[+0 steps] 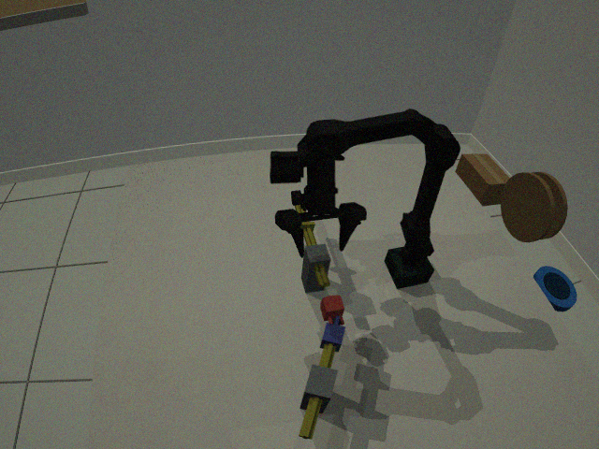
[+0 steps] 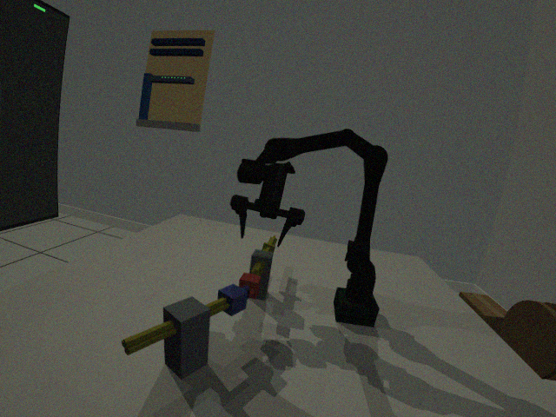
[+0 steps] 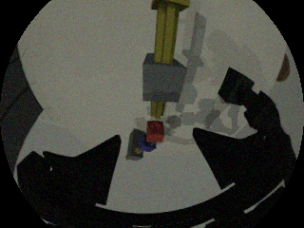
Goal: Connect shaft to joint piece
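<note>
A grey block (image 1: 319,382) (image 2: 186,334) near the front holds a yellow shaft (image 1: 310,419) (image 2: 148,334). On that shaft's end sit a blue piece (image 1: 333,334) (image 2: 233,298) (image 3: 147,146) and the red square joint piece (image 1: 332,306) (image 2: 249,282) (image 3: 155,131). Beyond them a second grey block (image 1: 314,264) (image 2: 261,267) (image 3: 163,79) carries the second yellow shaft (image 1: 308,233) (image 2: 269,244) (image 3: 167,19), whose near end stops short of the red piece. My gripper (image 1: 320,249) (image 2: 261,240) (image 3: 158,136) is open and empty. It hangs above the second block and the shaft's far part, touching nothing.
The arm's base (image 1: 408,267) (image 2: 354,309) stands right of the blocks. A wooden block (image 1: 478,176) and a round wooden disc (image 1: 532,205) (image 2: 532,334) lie at the table's right edge, with a blue ring (image 1: 555,287) nearer the front. A board (image 2: 175,81) hangs on the back wall.
</note>
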`<control>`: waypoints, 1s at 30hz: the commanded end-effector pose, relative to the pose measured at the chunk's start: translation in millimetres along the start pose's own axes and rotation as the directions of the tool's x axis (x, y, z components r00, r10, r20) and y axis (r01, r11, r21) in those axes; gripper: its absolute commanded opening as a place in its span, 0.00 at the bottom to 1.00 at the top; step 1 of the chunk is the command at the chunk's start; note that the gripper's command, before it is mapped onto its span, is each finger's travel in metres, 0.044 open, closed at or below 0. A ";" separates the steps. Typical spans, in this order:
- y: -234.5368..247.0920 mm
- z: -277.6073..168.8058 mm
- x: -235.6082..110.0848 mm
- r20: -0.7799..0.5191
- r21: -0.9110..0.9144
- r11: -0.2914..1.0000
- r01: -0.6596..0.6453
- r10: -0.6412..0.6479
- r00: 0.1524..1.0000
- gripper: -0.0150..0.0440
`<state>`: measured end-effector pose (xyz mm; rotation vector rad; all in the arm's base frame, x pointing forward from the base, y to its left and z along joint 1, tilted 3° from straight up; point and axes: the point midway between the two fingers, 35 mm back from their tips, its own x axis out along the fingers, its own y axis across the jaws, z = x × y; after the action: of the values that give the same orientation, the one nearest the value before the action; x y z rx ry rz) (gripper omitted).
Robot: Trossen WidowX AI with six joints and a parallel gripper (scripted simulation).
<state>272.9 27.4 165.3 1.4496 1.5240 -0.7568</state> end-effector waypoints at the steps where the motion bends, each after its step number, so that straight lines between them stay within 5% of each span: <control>1: 2.5 13.8 -6.4 0.041 -0.097 0.995 -0.003 0.007 0.999 1.00; 15: 6.8 71.0 -34.5 0.200 -0.513 0.854 0.091 0.015 0.980 1.00; 30: -2.8 133.1 -69.9 0.360 -0.797 0.514 0.316 -0.016 0.933 1.00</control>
<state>291.5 -109.4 168.8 0.4847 1.4535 -0.2445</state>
